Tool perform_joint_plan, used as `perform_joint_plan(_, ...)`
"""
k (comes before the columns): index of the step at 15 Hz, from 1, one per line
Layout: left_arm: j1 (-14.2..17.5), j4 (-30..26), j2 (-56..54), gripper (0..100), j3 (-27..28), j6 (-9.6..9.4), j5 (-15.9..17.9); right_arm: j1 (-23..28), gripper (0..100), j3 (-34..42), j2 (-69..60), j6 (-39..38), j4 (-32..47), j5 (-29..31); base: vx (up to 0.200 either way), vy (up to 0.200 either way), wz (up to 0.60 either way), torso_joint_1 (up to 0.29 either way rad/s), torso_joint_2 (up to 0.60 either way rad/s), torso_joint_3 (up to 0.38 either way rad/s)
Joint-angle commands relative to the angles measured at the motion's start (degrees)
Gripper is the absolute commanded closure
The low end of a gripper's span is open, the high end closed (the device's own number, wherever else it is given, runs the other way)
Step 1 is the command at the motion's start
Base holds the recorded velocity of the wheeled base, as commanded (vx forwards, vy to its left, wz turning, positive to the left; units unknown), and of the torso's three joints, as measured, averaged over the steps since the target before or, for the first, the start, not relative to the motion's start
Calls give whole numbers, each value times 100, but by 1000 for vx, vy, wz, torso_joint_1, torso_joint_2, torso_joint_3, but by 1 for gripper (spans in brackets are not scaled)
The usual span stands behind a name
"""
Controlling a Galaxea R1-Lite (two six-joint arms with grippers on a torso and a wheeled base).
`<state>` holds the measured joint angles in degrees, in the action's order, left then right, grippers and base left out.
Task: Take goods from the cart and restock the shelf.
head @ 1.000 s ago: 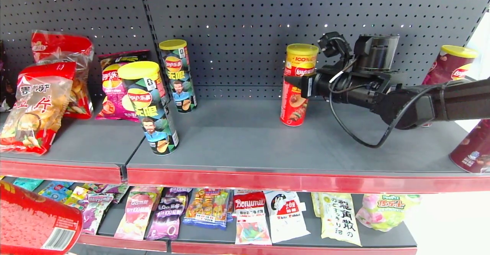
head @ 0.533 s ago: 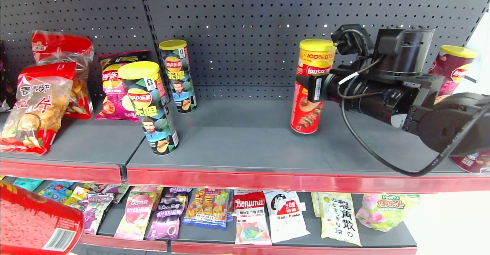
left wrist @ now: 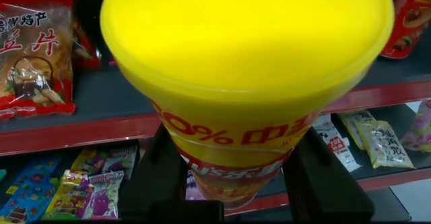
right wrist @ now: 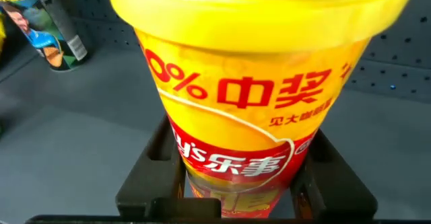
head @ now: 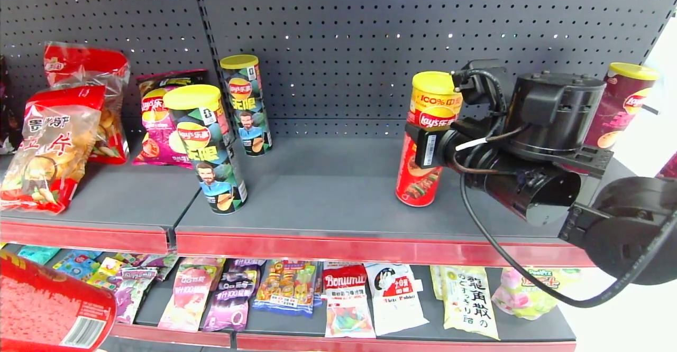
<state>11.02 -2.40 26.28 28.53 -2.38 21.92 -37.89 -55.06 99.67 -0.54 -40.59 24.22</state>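
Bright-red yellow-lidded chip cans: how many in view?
2. One red cylindrical chip can, upright at the grey upper shelf, in the right gripper; a second red can in the left gripper. Others may be hidden.

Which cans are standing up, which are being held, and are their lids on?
right end effector: shut on red can
red can: gripped, nearly upright, lid on, at the shelf
left end effector: shut on second red can
second red can: gripped, tilted, lid on
front dark can: standing upright, lid on
back dark can: standing upright, lid on
maroon can: standing, lid on
red snack bag: leaning back
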Motion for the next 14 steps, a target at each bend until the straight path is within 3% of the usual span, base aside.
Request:
perform_joint_plan(1,5,3,8,100,4,0,5,-105,100,207,0,-25,8,100,0,0,0,0,0,0)
perform_joint_plan(14,-3,-6,17,100,-14,0,5,-535,100,347,-246,-43,8,337,0,0,0,0,0,0)
